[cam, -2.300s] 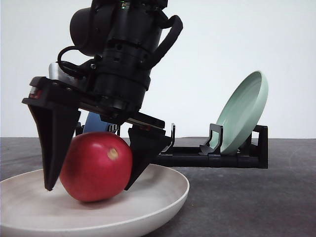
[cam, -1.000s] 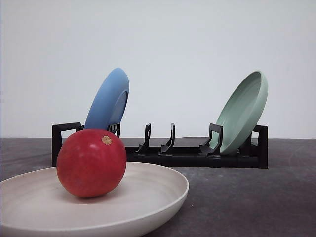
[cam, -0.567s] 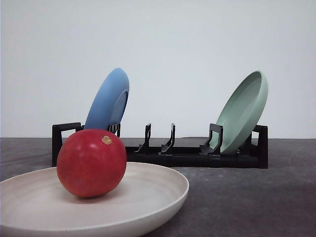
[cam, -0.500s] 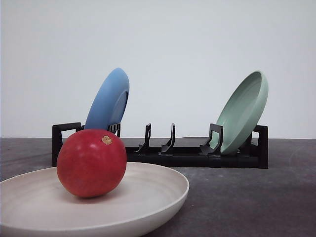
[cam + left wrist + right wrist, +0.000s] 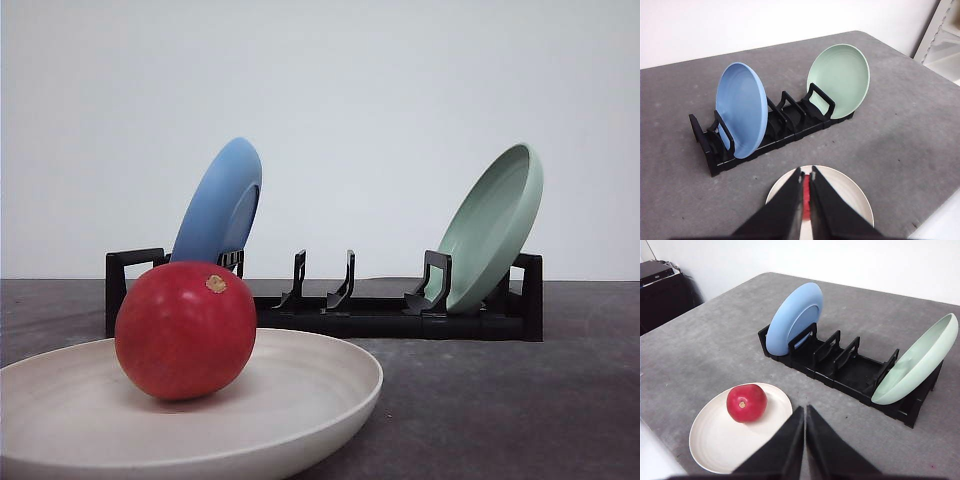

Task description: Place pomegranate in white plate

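Note:
The glossy red pomegranate [image 5: 185, 332] rests inside the white plate [image 5: 310, 385] at the near left of the table, its tan stem nub facing up and forward. The right wrist view shows the pomegranate [image 5: 746, 402] sitting free on the white plate [image 5: 715, 442]. My right gripper [image 5: 805, 410] hangs shut, high and off to the side of the plate. My left gripper [image 5: 805, 172] is also shut, raised well above the white plate [image 5: 847, 192]. A red sliver of the pomegranate [image 5: 804, 202] shows far below, through the slit between its fingers.
A black dish rack [image 5: 390, 318] stands behind the plate. It holds a blue plate [image 5: 220, 205] at its left end and a pale green plate [image 5: 495, 228] at its right end, with open slots between. The grey table's near edge [image 5: 652, 440] runs close to the white plate.
The gripper that straddled the pomegranate 2.3 s ago has lifted out of the front view, leaving the fruit in the plate, rolled slightly. Nothing has moved over the last second.

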{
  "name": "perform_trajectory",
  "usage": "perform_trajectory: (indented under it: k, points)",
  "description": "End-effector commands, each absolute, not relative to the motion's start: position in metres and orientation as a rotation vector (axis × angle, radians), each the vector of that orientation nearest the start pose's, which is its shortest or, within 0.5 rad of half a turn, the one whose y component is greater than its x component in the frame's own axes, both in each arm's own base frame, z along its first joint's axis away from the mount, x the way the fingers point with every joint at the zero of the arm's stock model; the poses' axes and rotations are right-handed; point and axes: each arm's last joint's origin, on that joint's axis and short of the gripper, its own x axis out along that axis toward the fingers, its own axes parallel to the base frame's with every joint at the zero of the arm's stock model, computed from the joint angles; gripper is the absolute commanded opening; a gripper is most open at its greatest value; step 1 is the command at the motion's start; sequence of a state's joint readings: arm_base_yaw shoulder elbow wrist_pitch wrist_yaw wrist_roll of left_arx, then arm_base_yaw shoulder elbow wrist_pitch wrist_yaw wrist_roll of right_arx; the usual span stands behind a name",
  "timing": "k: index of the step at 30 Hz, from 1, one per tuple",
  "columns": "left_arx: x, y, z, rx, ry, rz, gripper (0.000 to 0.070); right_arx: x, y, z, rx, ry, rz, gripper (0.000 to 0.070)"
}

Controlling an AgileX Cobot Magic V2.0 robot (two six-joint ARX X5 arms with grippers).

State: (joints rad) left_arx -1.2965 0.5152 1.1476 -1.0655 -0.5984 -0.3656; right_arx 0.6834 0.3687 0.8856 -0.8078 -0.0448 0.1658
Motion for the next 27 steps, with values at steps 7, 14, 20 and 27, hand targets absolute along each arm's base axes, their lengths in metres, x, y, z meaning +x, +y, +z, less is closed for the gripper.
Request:
perform_trajectory:
  k: [7, 14, 20, 27]
  points:
    - [0.034, -0.026, 0.384, 0.003, 0.360, -0.384, 0.0000, 0.037, 0.032, 0.349, 0.079, 0.323, 0.704, 0.0000]
    - [0.055, -0.025, 0.343, 0.088, 0.249, -0.197, 0.0000, 0.037, 0.032, 0.349, 0.079, 0.323, 0.704, 0.0000]
    - [0.070, -0.020, 0.293, 0.137, 0.102, -0.271, 0.0000, 0.037, 0.032, 0.349, 0.080, 0.323, 0.704, 0.0000]
    - [0.089, -0.008, 0.238, 0.149, 0.064, -0.133, 0.0000, 0.037, 0.032, 0.349, 0.080, 0.322, 0.704, 0.0000]
